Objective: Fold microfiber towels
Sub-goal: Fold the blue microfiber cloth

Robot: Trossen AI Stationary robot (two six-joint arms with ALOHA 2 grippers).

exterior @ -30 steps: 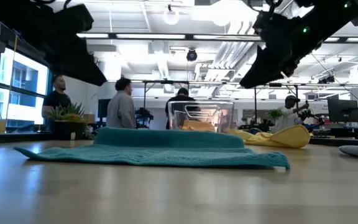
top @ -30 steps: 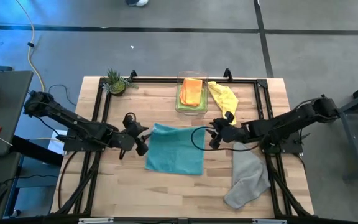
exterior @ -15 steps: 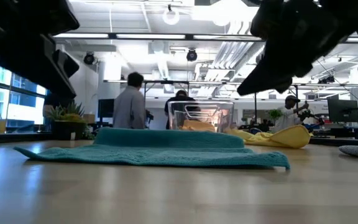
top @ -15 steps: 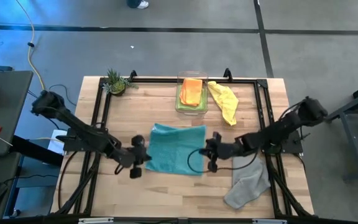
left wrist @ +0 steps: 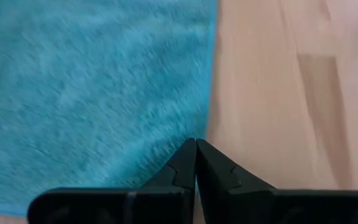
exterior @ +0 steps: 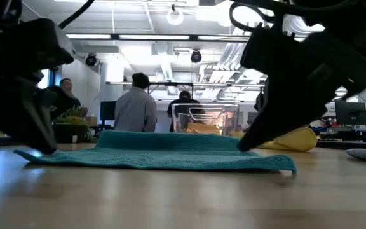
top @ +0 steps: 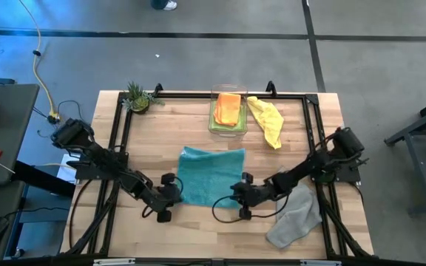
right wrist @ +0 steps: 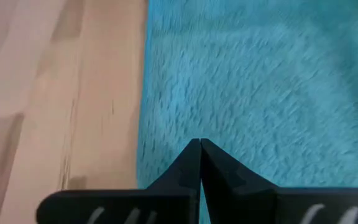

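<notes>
A teal towel lies flat on the table's middle; in the low view its far part stands thicker. My left gripper is shut and low at the towel's near left corner, its tips just inside the towel's edge. My right gripper is shut and low at the near right corner, its tips over the cloth. Orange and lime green towels lie in a clear bin. A yellow towel lies beside the bin. A grey towel lies crumpled at the near right. My left gripper's shut tips point down at the teal towel's left edge near its near corner; whether they touch the cloth cannot be told. My right gripper's shut tips point down at the teal cloth a little inside its right edge; whether they touch cannot be told.
A small potted plant stands at the far left corner. The clear bin stands at the far middle. A black frame runs along the table's sides. People stand in the room beyond the table.
Both grippers have gone toward the table's near edge and down, my left along the teal towel's left side, my right along its right side, and now stand low at its near corners. The towel lies as before.
</notes>
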